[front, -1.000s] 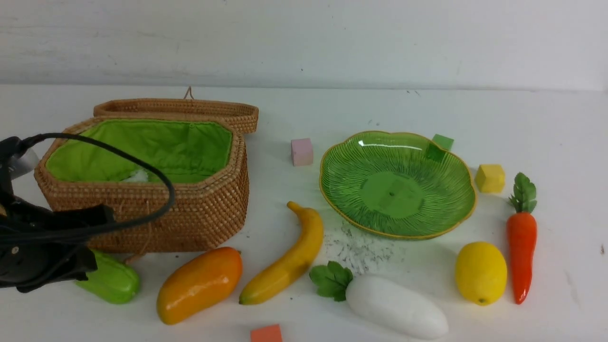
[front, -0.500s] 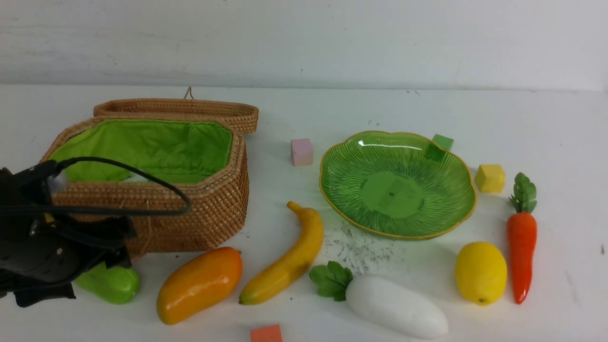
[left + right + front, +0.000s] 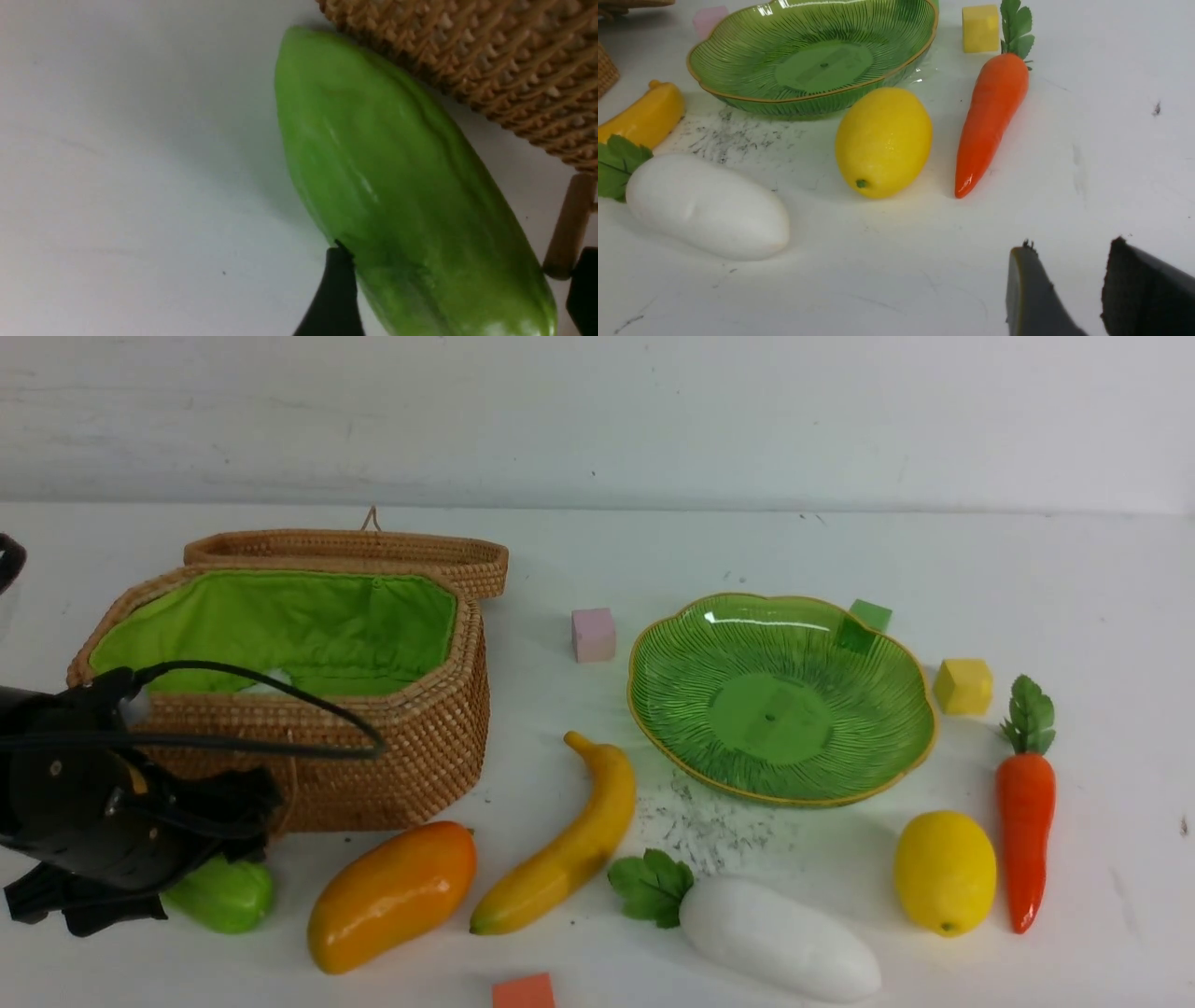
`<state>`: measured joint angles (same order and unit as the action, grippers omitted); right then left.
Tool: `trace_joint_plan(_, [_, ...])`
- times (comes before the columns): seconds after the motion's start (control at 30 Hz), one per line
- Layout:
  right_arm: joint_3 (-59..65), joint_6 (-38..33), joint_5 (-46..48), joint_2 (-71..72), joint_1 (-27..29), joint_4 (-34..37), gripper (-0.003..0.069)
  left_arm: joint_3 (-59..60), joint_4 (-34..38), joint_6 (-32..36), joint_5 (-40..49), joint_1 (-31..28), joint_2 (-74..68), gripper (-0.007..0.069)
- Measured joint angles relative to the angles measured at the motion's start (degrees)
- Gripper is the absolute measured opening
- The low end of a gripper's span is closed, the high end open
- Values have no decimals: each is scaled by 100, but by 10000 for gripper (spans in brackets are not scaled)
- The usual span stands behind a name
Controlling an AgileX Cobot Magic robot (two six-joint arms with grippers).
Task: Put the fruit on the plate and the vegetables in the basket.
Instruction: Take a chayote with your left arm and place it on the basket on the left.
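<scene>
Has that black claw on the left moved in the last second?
Yes: the left gripper dropped lower against the basket and now straddles the gourd.

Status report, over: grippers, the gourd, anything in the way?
Left gripper open, straddling gourd on table. Right gripper open, empty. Basket wall and toggle close beside gourd.

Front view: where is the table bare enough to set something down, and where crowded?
Bare: right of the carrot, and the far strip behind the basket and plate. Crowded: the near row from gourd to carrot.
</scene>
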<state>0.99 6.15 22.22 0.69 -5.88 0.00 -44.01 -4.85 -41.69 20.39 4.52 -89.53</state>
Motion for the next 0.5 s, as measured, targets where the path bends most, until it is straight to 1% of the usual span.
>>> trace_joint_plan(0.13, [0, 0, 0, 0, 0, 0, 240, 1, -5, -67, 8, 0, -140, 593])
trace_joint_plan(0.37, [0, 0, 0, 0, 0, 0, 240, 1, -64, -120, 313, 0, -167, 588])
trace_joint_plan(0.43, [0, 0, 0, 0, 0, 0, 240, -1, -106, -126, 401, 0, -167, 571])
trace_joint_plan(0.5, [0, 0, 0, 0, 0, 0, 240, -6, -138, -137, 469, 0, -167, 537])
